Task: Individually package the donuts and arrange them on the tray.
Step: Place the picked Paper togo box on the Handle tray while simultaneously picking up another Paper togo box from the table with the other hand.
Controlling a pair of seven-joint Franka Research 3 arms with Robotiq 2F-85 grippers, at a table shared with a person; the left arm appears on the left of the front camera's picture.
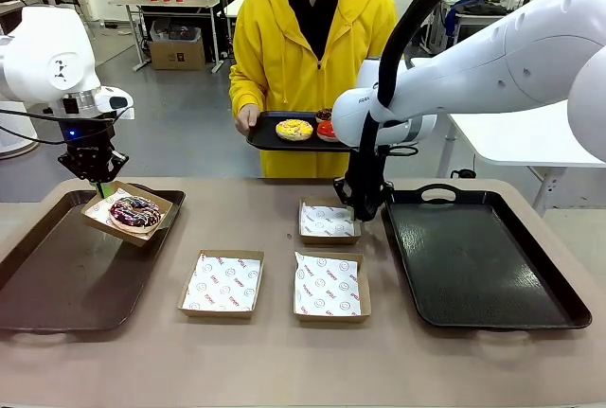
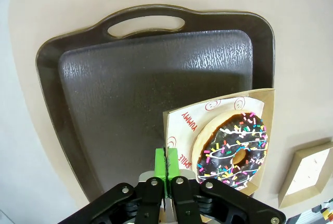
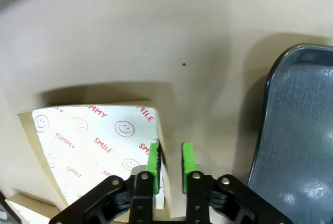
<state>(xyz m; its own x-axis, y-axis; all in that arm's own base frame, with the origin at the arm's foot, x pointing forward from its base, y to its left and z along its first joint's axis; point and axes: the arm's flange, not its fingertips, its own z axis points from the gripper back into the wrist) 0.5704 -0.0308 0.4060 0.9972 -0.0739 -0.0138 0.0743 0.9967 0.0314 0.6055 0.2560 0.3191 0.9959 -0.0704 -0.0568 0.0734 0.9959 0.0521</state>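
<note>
A chocolate-glazed donut point(image 1: 134, 211) point(image 2: 234, 148) with coloured sprinkles lies in a paper-lined cardboard box point(image 1: 104, 211) point(image 2: 182, 125). My left gripper point(image 1: 99, 184) point(image 2: 166, 164) is shut on that box's rim and holds it tilted over the left dark tray point(image 1: 52, 275) point(image 2: 130, 89). My right gripper point(image 1: 360, 207) point(image 3: 170, 159) stands at the right edge of an empty lined box point(image 1: 327, 221) point(image 3: 88, 141). Its jaws are narrowly open, the box wall against one pad. Across the table a person holds a small black tray point(image 1: 265, 138) with a yellow-iced donut point(image 1: 294, 129) and a red-glazed donut point(image 1: 328, 131).
Two more empty lined boxes point(image 1: 222, 283) point(image 1: 329, 285) sit near the table's front middle. A second dark tray point(image 1: 483, 257) point(image 3: 302, 130) lies at the right, close beside my right gripper. The person in a yellow hoodie stands at the far edge.
</note>
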